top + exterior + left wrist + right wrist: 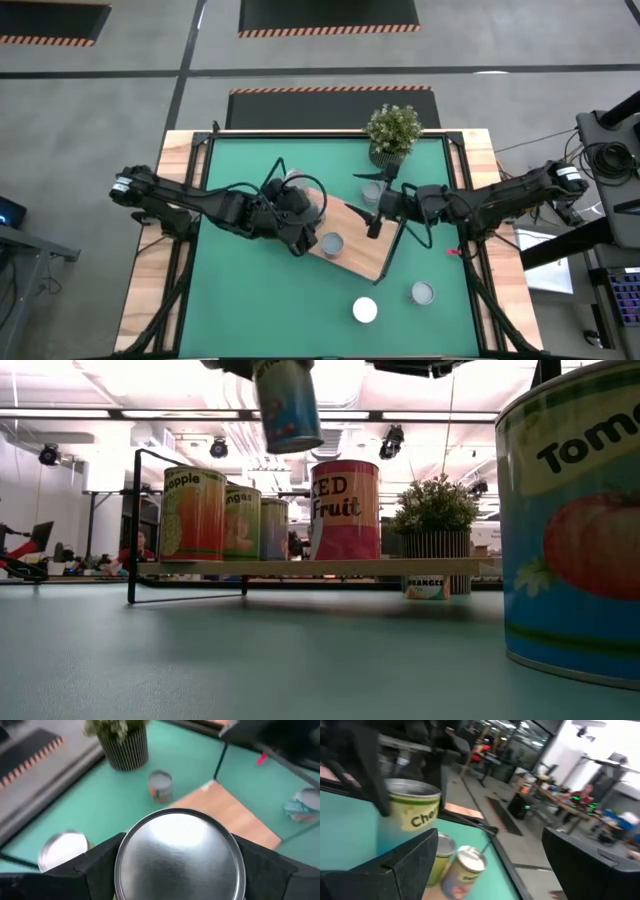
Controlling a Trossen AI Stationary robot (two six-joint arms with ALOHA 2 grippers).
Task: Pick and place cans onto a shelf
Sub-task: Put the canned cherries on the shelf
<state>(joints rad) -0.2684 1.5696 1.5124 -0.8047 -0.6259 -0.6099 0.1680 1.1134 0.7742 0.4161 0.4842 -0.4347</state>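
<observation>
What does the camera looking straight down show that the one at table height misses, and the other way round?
Only the overhead view shows both arms, the left gripper over the board and the right gripper near the plant, plus the white-topped can on the mat. Only the table-level view shows labels, like the tall pink fruit can, and a can hanging in the air. Both show the shelf and the plant.

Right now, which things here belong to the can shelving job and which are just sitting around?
Part of the job:
- held can in left gripper
- shelf
- cans on the shelf
- loose cans on the mat
- right gripper, open, over the shelf

Just sitting around:
- potted plant
- green mat
</observation>
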